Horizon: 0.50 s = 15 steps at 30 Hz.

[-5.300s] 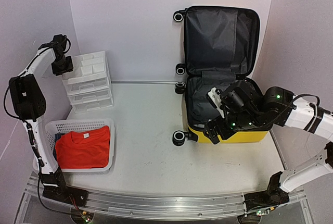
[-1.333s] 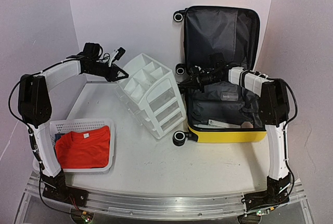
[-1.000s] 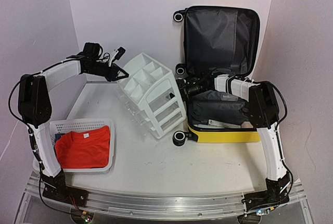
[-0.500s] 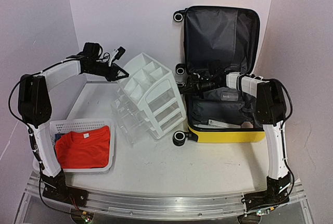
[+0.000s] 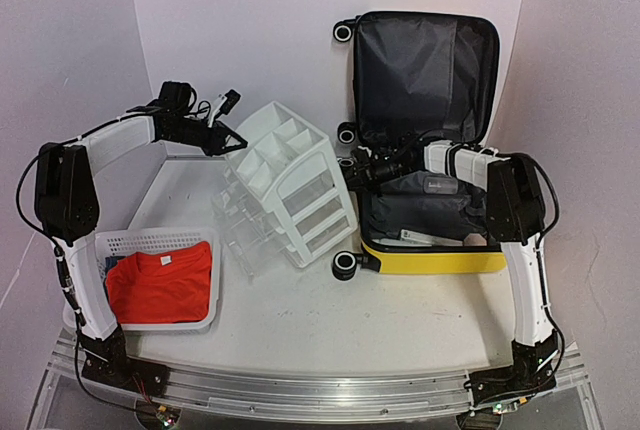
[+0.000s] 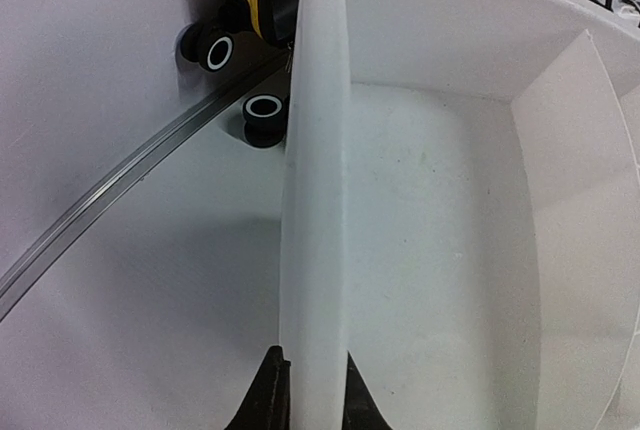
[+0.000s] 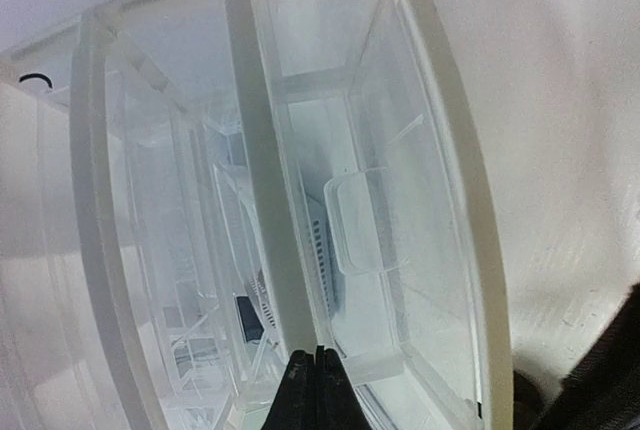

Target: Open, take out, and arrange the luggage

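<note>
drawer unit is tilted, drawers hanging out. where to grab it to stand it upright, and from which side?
Grip the thin rim wall of the top tray on the white drawer unit, coming from the left with fingers straddling it, as the left gripper does. That wall is narrow enough for the jaws. The front probably offers only loose clear drawers.

You found the tilted drawer unit (image 5: 295,185) blocking the middle of the table (image 5: 400,320). To its right, the open luggage (image 5: 425,80) stood just beside it, and the right arm (image 5: 465,162) bridged the narrow gap. At its rear left corner, the left arm (image 5: 120,135) barred the way. The basket (image 5: 150,242) lay to its near left. Its clear drawers (image 5: 240,235) jutted out at the front left. Nearer to you than those, bare table gave passing room.
</note>
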Available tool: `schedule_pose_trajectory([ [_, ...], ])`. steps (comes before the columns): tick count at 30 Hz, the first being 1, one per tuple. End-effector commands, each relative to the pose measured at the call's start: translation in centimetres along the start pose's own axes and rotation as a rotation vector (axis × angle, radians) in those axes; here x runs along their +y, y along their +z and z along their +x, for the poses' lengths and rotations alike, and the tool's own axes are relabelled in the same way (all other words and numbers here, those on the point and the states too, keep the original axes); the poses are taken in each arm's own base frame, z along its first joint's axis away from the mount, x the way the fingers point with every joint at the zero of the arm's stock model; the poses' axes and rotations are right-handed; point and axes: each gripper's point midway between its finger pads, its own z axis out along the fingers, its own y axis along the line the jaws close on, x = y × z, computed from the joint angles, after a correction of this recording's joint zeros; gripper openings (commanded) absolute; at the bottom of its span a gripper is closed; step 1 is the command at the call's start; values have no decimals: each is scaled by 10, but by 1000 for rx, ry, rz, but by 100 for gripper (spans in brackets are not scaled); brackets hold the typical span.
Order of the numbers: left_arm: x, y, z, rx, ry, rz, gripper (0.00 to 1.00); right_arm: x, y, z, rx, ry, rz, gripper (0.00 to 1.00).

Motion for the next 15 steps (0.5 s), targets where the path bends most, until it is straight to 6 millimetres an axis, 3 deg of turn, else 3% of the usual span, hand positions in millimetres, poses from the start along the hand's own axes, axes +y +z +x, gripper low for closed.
schedule_pose_trajectory([
  [1, -43, -34, -76, -197, 107, 127, 0, 4, 23, 13, 58, -44, -16, 0],
  [8, -45, -34, -74, -201, 113, 128, 0, -7, 37, 27, 97, -39, 5, 0],
  [15, -51, -41, -78, -218, 132, 125, 0, -13, 5, 15, -8, -47, 65, 0],
])
